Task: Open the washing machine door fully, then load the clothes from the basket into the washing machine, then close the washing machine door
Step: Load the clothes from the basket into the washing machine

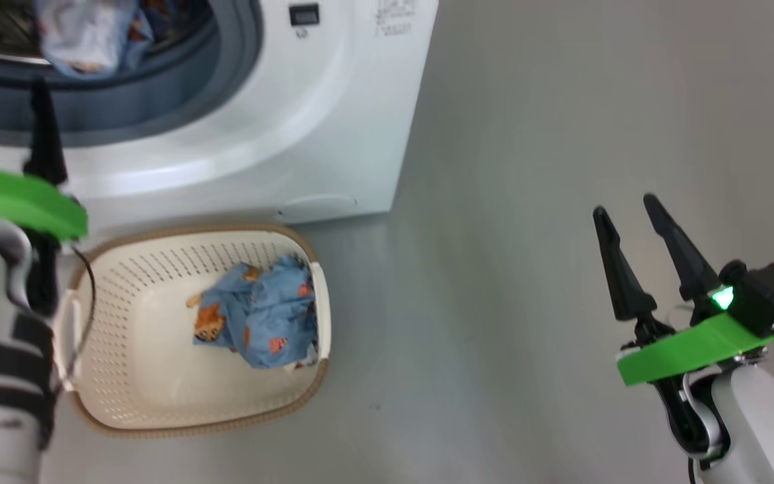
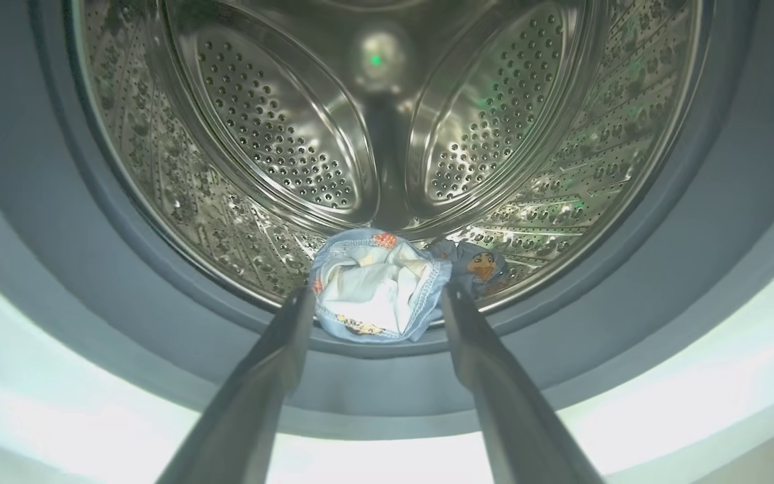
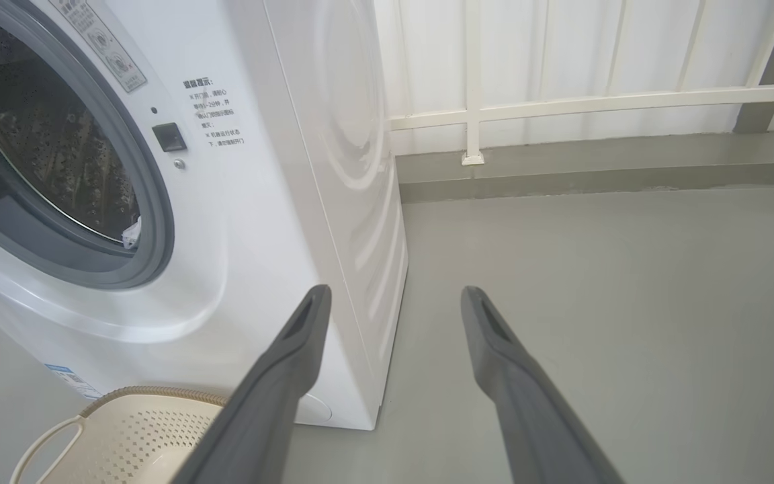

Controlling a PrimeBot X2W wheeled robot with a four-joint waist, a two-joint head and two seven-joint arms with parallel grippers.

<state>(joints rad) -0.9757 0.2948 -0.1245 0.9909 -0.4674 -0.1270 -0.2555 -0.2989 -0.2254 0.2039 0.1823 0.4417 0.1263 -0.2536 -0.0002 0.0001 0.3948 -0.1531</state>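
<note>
Beyond the left pincer (image 2: 377, 294), spread and empty, clothes (image 2: 368, 286) lay just inside the washing machine (image 2: 259, 134), loaded as required. Below it, the basket (image 1: 152, 383) held one blue garment (image 1: 263, 319) awaiting pickup. Right pincer (image 1: 624, 205) stood spread, idle, well aside.

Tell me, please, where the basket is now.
In the head view, the basket sits on the floor at lower left, right before the washing machine, with clothes inside.
</note>
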